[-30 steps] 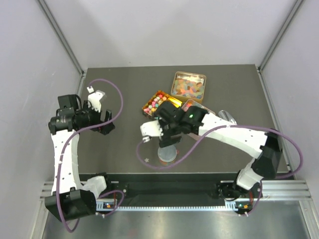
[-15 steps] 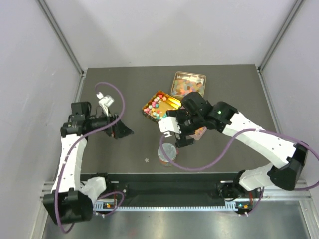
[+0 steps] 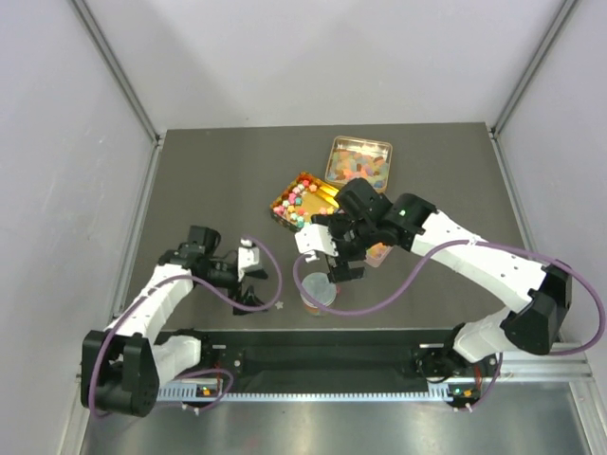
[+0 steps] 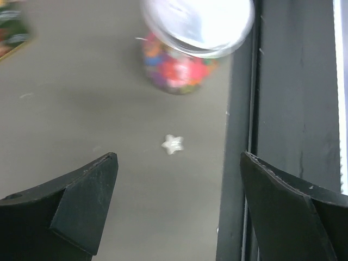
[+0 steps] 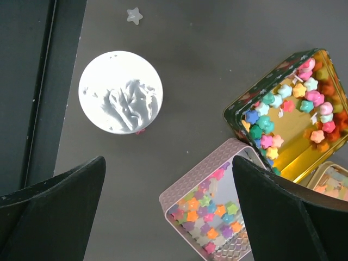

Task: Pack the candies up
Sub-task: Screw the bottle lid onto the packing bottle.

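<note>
The candies are tiny coloured stars. Some fill a pink tin (image 5: 187, 190), more lie in a dark tin with a gold inside (image 5: 296, 141), and a gold tin (image 3: 358, 159) holds others. A clear jar (image 4: 176, 68) with a silver lid (image 5: 120, 91) is also full of them. One white star candy (image 4: 173, 144) lies loose on the mat near the front edge. My left gripper (image 4: 178, 163) is open, low over the mat, just short of that star. My right gripper (image 5: 168, 163) hangs open above the mat between the jar and the pink tin, holding nothing.
The table's black front rail (image 4: 283, 109) runs close beside my left gripper's right finger. The jar (image 3: 318, 294) stands near that edge, just right of the loose star (image 3: 280, 305). The three tins cluster at centre-back, and the right arm (image 3: 455, 251) covers part of the pink one.
The left arm swung from the table's left side down to the front edge, beside the loose star. The right gripper drew back from over the jar toward the pink tin.
</note>
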Motion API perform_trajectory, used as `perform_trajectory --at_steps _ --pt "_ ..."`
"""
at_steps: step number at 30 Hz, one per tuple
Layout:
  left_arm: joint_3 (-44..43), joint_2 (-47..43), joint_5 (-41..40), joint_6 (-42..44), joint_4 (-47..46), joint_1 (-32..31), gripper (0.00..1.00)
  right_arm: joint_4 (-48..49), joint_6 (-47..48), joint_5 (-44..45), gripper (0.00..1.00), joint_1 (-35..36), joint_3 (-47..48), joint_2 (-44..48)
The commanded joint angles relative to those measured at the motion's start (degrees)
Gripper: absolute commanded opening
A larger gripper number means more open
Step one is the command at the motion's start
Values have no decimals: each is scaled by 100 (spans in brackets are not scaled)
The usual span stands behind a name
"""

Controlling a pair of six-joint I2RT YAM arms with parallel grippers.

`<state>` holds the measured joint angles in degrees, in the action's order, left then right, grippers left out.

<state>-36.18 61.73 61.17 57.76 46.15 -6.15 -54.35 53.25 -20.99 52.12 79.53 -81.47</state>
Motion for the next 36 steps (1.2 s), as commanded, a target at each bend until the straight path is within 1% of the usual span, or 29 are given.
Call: perform_trajectory --at_steps 1,2,4,5,6,7,9,12,13,15,19,22,23,24,25,26,27,31,33,35,36 --pt "725 -240 352 634 -1394 -526 98 232 -210 -36 100 62 239 -210" --pt "1057 -293 248 527 -1685 -614 98 232 -271 -54 100 70 308 -246" --pt "1341 -416 115 421 -2273 -826 98 205 -316 -54 100 79 405 -369" --pt "1533 -425 71 508 -2295 -870 99 197 -316 -54 100 71 501 -404" --pt "1535 -399 -34 604 -2269 -983 98 196 -316 -45 100 62 546 -448" --pt "1535 -364 -130 266 -2590 -1071 99 196 -316 -28 100 62 590 -544" --pt "1544 -155 -350 35 -2935 -1186 99 170 -324 7 100 70 783 -659" --pt "1290 399 -561 -53 -3138 -1265 98 126 -395 25 100 70 1056 -879" --pt "1072 566 -605 -89 -3147 -1283 97 117 -412 43 100 70 1126 -879" --pt "807 971 -693 -80 -2972 -1309 96 126 -456 34 100 62 1135 -827" --pt "210 1209 -904 -317 -2858 -1432 94 56 -465 95 100 70 1161 -643" --pt "-89 1166 -774 -405 -2542 -1468 94 -49 -474 288 100 53 1258 -572" --pt "-134 1070 -669 -545 -2532 -1468 94 -76 -474 324 100 44 1276 -554" --pt "-169 999 -580 -1060 -2680 -1503 94 -85 -456 324 99 35 1267 -510" --pt "-196 920 -632 -1395 -2812 -1572 94 -85 -439 324 100 -8 1258 -493" --pt "-170 754 -745 -1703 -2953 -1817 93 -76 -395 315 100 -9 1250 -475" --pt "-135 665 -851 -2141 -3206 -1924 94 -76 -360 315 99 -35 1250 -440" --pt "391 366 -1273 -2918 -3866 -2205 95 -76 -237 306 100 -105 1188 -343" --pt "541 357 -1615 -3382 -4113 -2416 98 -67 -228 298 100 -123 1144 -264" --pt "542 392 -2106 -3482 -4193 -2723 98 -120 -184 280 100 -132 1091 -203" --pt "534 427 -2326 -3682 -4263 -2794 98 -137 -175 289 100 -132 1056 -142"
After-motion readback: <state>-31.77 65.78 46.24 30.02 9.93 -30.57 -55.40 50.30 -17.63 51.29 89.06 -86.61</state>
